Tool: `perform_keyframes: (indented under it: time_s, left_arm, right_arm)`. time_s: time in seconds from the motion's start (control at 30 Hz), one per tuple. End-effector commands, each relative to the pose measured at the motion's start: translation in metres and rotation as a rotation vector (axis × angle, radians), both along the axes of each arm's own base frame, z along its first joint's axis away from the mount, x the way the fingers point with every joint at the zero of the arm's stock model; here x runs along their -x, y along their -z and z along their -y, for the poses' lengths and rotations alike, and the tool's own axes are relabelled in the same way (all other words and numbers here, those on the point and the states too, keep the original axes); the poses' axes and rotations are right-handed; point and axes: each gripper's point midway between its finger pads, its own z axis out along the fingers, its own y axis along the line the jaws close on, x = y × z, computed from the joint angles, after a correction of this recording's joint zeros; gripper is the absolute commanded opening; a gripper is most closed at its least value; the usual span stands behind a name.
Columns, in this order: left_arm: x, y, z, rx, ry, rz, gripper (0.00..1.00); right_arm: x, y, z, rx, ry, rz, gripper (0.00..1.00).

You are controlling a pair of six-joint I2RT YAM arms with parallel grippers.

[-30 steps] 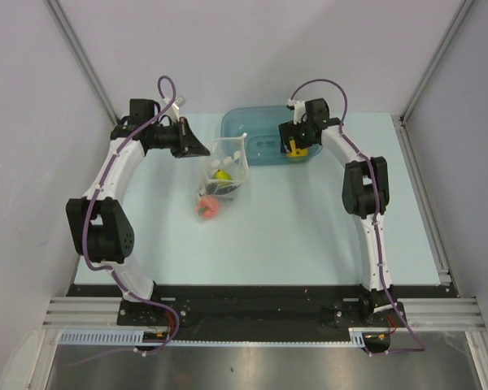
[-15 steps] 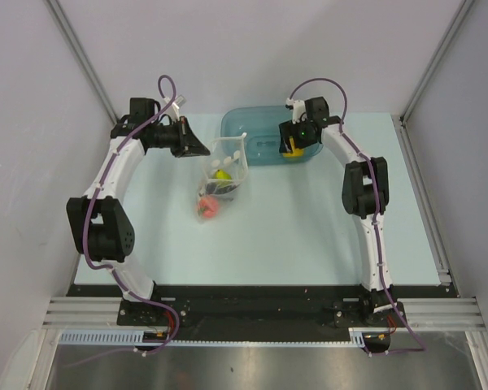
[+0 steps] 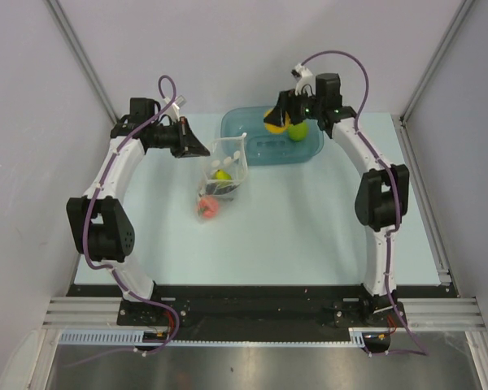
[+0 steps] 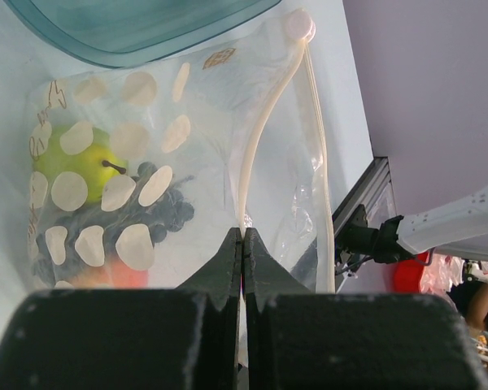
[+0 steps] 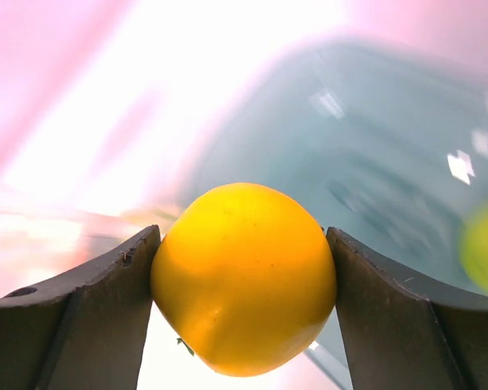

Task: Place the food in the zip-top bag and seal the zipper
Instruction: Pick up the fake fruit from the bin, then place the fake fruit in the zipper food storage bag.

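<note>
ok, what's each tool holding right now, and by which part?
Right tool grips the orange across its middle. Left tool pinches the zip-top bag by its zipper, partway along the strip.

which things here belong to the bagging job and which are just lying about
Job: bag, zipper, orange, loose green fruit, bagged green fruit, grapes, peach.
Lying about: only the tub, with the loose green fruit in it.
</note>
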Motion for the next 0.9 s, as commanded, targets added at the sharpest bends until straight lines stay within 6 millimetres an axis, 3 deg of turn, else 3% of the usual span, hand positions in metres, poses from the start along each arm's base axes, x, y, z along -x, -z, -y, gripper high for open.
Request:
perform_keyframes:
  time_s: [0.0, 0.07, 0.2, 0.3, 0.4, 0.43, 0.5, 0.57, 0.63, 0.73, 0.8, 0.87]
  left_arm:
    - [-0.005, -0.019, -0.001, 0.005, 0.015, 0.068, 0.0]
    - [-0.005, -0.018, -0.001, 0.005, 0.015, 0.065, 0.0]
    - [-0.004, -0.018, 0.0, 0.011, 0.017, 0.064, 0.0]
    - [-0.003, -0.02, 0.0, 0.014, 0.016, 0.07, 0.0]
    - [-0.001, -0.02, 0.0, 0.014, 0.013, 0.072, 0.0]
    - [-0.001, -0.022, 0.0, 0.015, 0.013, 0.077, 0.0]
    - [0.0, -0.02, 0.0, 0.014, 0.012, 0.072, 0.0]
    - [0.001, -0.021, 0.0, 0.014, 0.013, 0.075, 0.0]
    - [0.001, -0.02, 0.0, 0.012, 0.012, 0.076, 0.0]
    - [0.001, -0.02, -0.001, 0.012, 0.011, 0.076, 0.0]
    - [0.0, -0.02, 0.0, 0.012, 0.01, 0.077, 0.0]
    - [-0.001, -0.021, 0.0, 0.012, 0.01, 0.08, 0.0]
  right_arm:
    - [0.065, -0.14, -0.062, -0.271, -0.245, 0.234, 0.38]
    - [0.089, -0.152, -0.086, -0.305, -0.317, 0.261, 0.38]
    - [0.137, -0.147, -0.127, -0.298, -0.438, 0.256, 0.4]
    - [0.16, -0.129, -0.146, -0.242, -0.475, 0.282, 0.4]
    - [0.168, -0.116, -0.156, -0.199, -0.481, 0.303, 0.4]
    - [0.168, -0.108, -0.157, -0.163, -0.474, 0.307, 0.41]
    - [0.172, -0.098, -0.162, -0.127, -0.48, 0.301, 0.53]
    - [0.169, -0.092, -0.163, -0.088, -0.464, 0.325, 0.76]
    - [0.167, -0.096, -0.162, -0.089, -0.453, 0.337, 0.9]
    - [0.158, -0.114, -0.153, -0.124, -0.425, 0.357, 0.99]
    - [0.148, -0.131, -0.146, -0.172, -0.395, 0.364, 1.0]
    - [0.126, -0.148, -0.126, -0.203, -0.338, 0.386, 1.0]
